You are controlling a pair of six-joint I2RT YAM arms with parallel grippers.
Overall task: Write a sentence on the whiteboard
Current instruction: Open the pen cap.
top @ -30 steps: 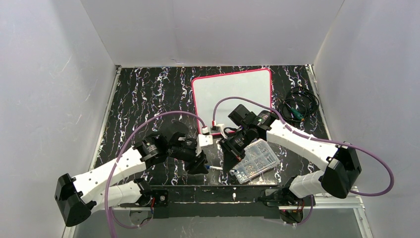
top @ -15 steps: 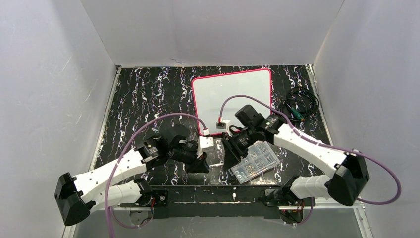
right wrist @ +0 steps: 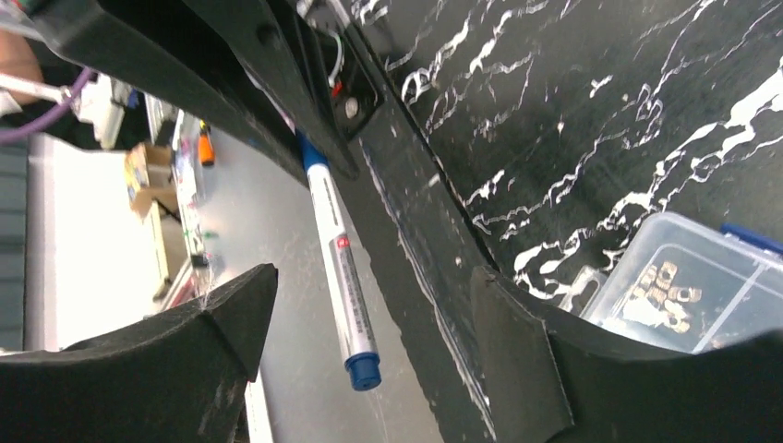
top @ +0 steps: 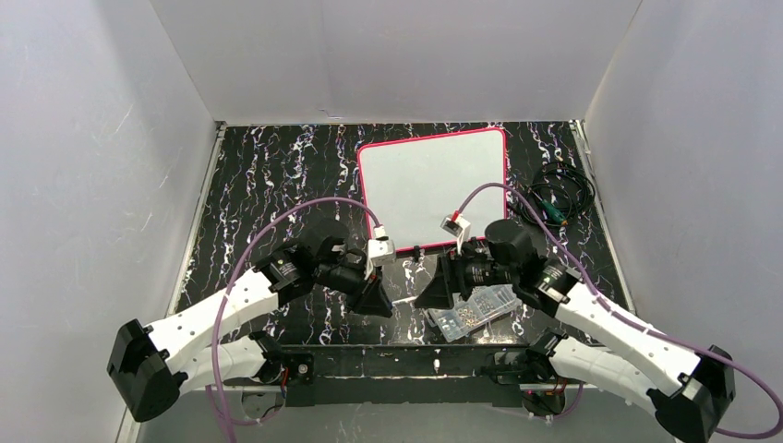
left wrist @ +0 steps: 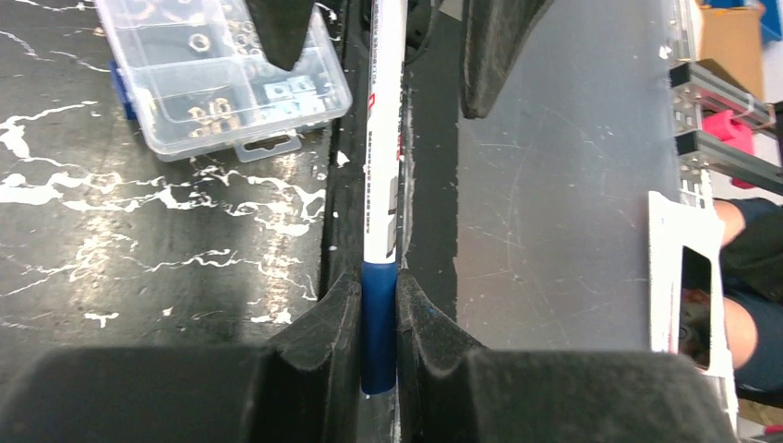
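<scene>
Pointing lengthwise from the left claw (left wrist: 379, 295), clamped on its blue end, into the gaping, empty right claw (right wrist: 374, 286), the marker (left wrist: 384, 138) is held over the counter's (top: 277, 175) near edge, while the blank whiteboard (top: 432, 180) is seen beyond both, toward the far edge.
</scene>
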